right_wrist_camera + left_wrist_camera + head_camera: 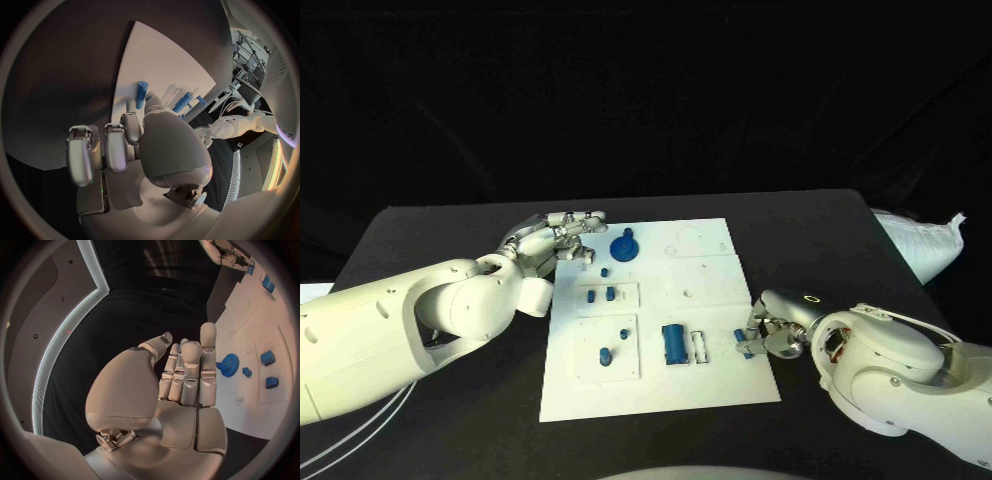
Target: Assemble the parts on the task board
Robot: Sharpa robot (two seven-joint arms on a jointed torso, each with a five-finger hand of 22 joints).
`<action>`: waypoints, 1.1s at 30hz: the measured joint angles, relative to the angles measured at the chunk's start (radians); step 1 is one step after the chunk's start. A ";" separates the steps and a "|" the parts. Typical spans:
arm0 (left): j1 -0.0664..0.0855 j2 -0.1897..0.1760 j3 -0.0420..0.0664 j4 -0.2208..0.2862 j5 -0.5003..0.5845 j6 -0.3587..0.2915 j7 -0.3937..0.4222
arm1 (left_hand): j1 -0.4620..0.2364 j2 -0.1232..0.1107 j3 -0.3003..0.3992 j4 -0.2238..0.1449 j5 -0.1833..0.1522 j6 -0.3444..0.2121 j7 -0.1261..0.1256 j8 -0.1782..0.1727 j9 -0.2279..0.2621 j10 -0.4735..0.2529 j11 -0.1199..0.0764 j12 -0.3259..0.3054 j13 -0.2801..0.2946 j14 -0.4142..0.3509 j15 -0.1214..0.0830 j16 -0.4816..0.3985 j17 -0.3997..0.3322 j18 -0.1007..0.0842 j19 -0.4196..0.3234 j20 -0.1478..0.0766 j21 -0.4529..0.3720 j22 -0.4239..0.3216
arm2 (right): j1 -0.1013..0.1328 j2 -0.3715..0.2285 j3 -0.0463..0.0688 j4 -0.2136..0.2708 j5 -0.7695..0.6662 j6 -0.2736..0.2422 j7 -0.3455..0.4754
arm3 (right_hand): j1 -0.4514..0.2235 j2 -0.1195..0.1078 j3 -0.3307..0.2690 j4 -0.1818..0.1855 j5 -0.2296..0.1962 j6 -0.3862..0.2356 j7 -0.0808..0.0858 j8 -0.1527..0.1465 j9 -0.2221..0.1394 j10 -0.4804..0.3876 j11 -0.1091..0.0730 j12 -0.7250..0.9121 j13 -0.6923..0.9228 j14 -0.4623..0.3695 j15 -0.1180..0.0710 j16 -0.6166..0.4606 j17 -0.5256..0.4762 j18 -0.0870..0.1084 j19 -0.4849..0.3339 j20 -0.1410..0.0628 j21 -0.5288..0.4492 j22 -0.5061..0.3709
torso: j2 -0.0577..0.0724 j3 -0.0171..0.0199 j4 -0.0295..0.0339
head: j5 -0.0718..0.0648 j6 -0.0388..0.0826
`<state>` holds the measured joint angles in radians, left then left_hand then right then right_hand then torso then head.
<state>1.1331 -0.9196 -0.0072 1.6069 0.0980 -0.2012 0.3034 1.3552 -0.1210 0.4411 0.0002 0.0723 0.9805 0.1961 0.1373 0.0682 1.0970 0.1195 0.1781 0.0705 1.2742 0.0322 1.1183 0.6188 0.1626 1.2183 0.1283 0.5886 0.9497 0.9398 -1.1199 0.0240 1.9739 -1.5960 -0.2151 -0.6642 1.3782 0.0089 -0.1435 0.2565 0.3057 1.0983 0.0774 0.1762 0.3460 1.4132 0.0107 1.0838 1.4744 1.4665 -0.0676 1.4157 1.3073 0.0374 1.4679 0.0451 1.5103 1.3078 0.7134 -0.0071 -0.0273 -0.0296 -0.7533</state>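
Observation:
The white task board lies mid-table. My left hand hovers at its far left corner with straight, close-set fingers and holds nothing. A blue gear lies just beside those fingertips. My right hand sits at the board's right edge with its fingers curled in. Its thumb and a finger pinch a small blue peg by its lower end. A blue cylinder lies on the board left of that peg.
Small blue pieces sit in the board's left-hand panels, and another lies farther from me. A white bag lies at the table's right edge. Bare black table surrounds the board.

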 measured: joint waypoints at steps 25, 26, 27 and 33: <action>0.000 -0.003 0.000 0.001 0.000 0.000 -0.002 | 0.000 0.000 0.000 0.000 0.000 0.000 0.000 0.000 0.000 0.000 0.000 0.000 0.000 0.000 0.000 0.000 -0.002 0.000 0.000 0.000 0.000 0.000 | -0.015 0.065 0.012 -0.018 -0.172 0.098 -0.012 | 0.064 0.007 0.024 -0.030 -0.128 0.024 0.001 -0.029 0.235 -0.008 -0.007 -0.045 0.015 0.000 0.000 -0.006 0.001 0.000 0.000 0.000 -0.008 0.000 | 0.000 0.0000 0.0000 | 0.009 -0.005; 0.000 -0.003 0.000 0.001 0.000 0.000 -0.002 | 0.000 0.000 0.000 0.000 0.000 0.000 0.000 0.000 0.000 0.000 0.000 0.000 0.000 0.000 0.000 0.000 -0.002 0.000 0.000 0.000 0.000 0.000 | -0.015 0.066 0.012 -0.018 -0.177 0.101 -0.012 | 0.064 0.007 0.024 -0.031 -0.128 0.024 0.001 -0.029 0.235 -0.009 -0.009 -0.045 0.014 0.000 0.000 -0.006 0.001 0.000 0.000 0.000 -0.008 0.000 | 0.000 0.0001 0.0000 | 0.009 -0.005; 0.000 -0.003 0.000 0.001 0.000 0.000 -0.002 | 0.000 0.000 0.000 0.000 0.000 0.000 0.000 0.000 0.000 0.000 0.000 0.000 0.000 0.000 0.000 0.000 -0.002 0.000 0.000 0.000 0.000 0.000 | -0.015 0.067 0.012 -0.018 -0.183 0.106 -0.012 | 0.066 0.005 0.025 -0.032 -0.130 0.024 0.001 -0.030 0.235 -0.009 -0.009 -0.045 0.015 0.000 0.000 -0.006 0.001 0.000 0.000 0.000 -0.008 0.000 | 0.000 0.0003 0.0000 | 0.009 -0.005; 0.000 -0.003 0.000 0.001 0.000 0.000 -0.003 | 0.000 0.000 -0.002 -0.002 0.000 0.000 0.000 0.000 0.000 0.000 0.000 0.000 0.000 0.000 0.000 0.000 -0.002 0.000 0.000 0.000 0.000 -0.001 | -0.016 0.072 0.013 -0.012 -0.206 0.119 -0.011 | 0.092 -0.020 0.083 -0.058 -0.138 0.023 -0.003 -0.040 0.214 -0.013 -0.012 -0.045 0.014 0.000 0.000 -0.006 0.001 0.000 0.000 0.000 -0.008 0.000 | 0.000 0.0006 -0.0006 | 0.010 -0.007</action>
<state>1.1331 -0.9223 -0.0073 1.6078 0.0975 -0.2011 0.3000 1.3552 -0.1210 0.4390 -0.0019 0.0723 0.9806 0.1961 0.1373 0.0682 1.0970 0.1195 0.1781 0.0705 1.2743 0.0322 1.1183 0.6171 0.1626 1.2183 0.1283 0.5886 0.9484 0.9241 -1.0475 0.0368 1.9615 -1.8023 -0.0956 -0.6756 1.4701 -0.0116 -0.0607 0.1984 0.1679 1.1213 0.0739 0.1357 0.5596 1.4004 -0.0014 1.0393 1.4888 1.4666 -0.0675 1.4098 1.3079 0.0374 1.4679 0.0450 1.5020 1.3074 0.7138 -0.0065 -0.0279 -0.0198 -0.7605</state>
